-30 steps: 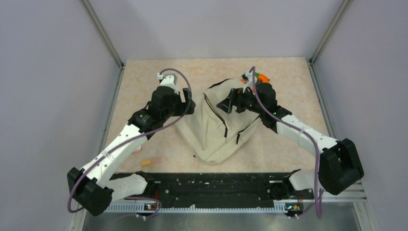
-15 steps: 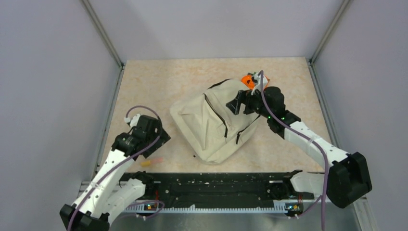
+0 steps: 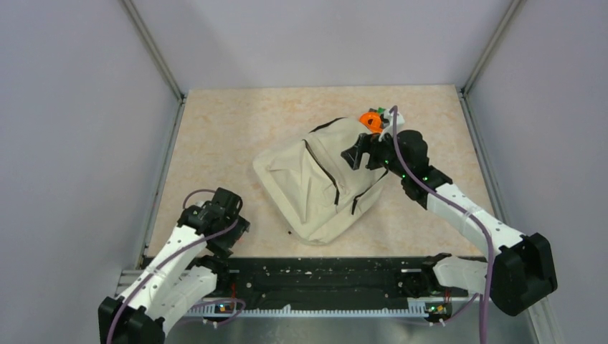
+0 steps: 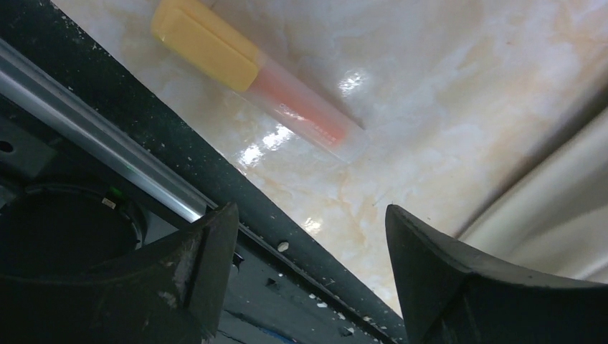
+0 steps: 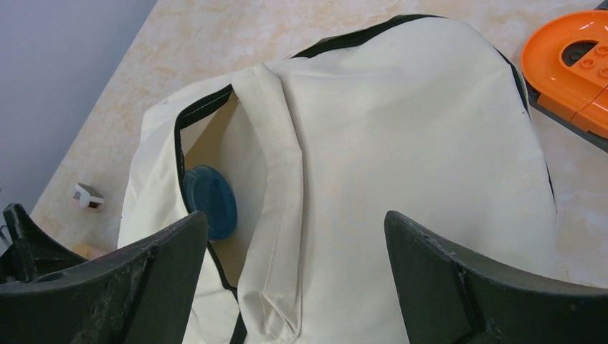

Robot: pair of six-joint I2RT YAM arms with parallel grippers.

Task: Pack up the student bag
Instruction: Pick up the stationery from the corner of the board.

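Note:
The student bag [image 3: 315, 183], cream with black zip lines, lies at the table's middle with its zip gaping. The right wrist view shows a blue round thing [image 5: 209, 202] inside the bag [image 5: 401, 143]. My right gripper [image 3: 356, 154] hovers open over the bag's upper right part, and nothing is between its fingers [image 5: 295, 222]. My left gripper [image 3: 216, 233] is low at the front left, clear of the bag. It stands open [image 4: 312, 215] just short of a clear pen with a yellow cap [image 4: 258, 75] lying on the table.
An orange plastic piece [image 3: 371, 119] lies beside the bag's top right corner, near my right wrist. The black rail [image 3: 323, 276] runs along the front edge, close under my left fingers [image 4: 193, 265]. A small white item [image 5: 87, 195] lies left of the bag.
My left arm has pulled back from the bag's left side to the front left corner, over the pen. The bag's left side still stands open. My right gripper drifted slightly right.

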